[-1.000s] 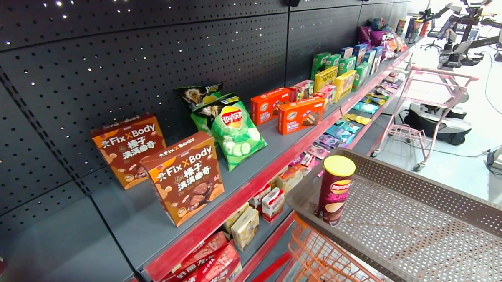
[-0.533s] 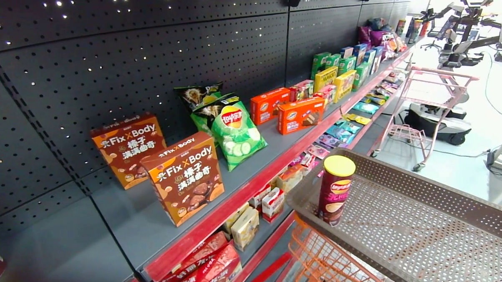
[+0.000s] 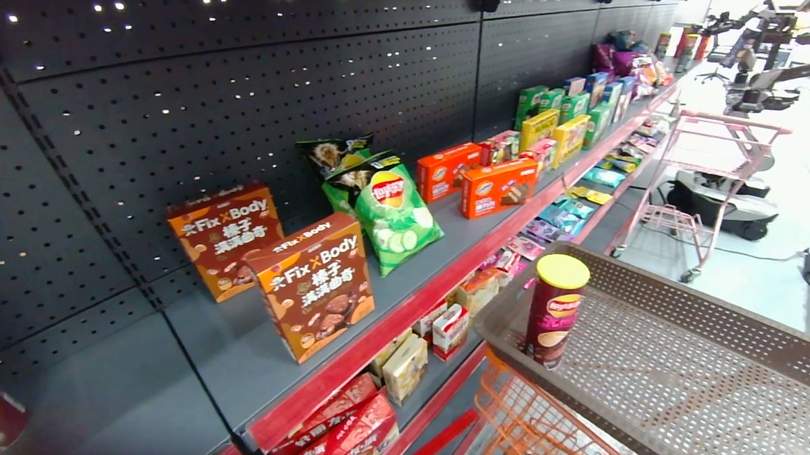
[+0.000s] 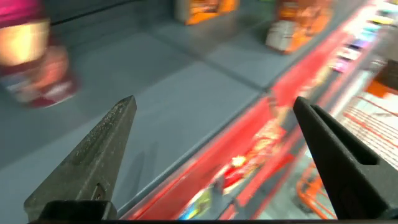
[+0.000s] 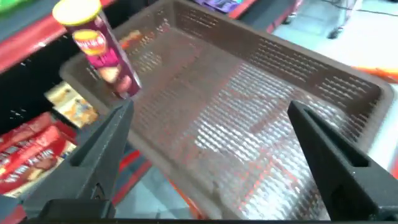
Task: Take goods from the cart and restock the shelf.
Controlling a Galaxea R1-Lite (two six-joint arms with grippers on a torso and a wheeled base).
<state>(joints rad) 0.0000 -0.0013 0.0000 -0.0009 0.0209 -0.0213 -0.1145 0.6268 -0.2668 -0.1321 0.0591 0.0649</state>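
Observation:
A maroon chip can (image 3: 556,310) with a yellow lid stands upright in the near left corner of the cart's brown perforated tray (image 3: 684,300). My right gripper (image 5: 210,109) hangs open above the tray (image 5: 280,99), with the can (image 5: 99,50) off to one side and nothing between its fingers. My left gripper (image 4: 214,104) is open and empty over a bare stretch of the grey shelf (image 4: 155,106), near its red front edge. A red can-like item (image 4: 31,62) stands blurred on that shelf.
The grey shelf (image 3: 446,253) carries two brown cookie boxes (image 3: 316,284), a green chip bag (image 3: 394,218) and orange boxes (image 3: 498,187), with bare board left of the cookie boxes. An orange wire basket (image 3: 533,425) sits under the tray. A pink cart (image 3: 713,169) stands farther down the aisle.
The head camera has shifted, so the whole picture slid right and slightly down. A red item now shows more at the far left edge. The goods themselves have not moved.

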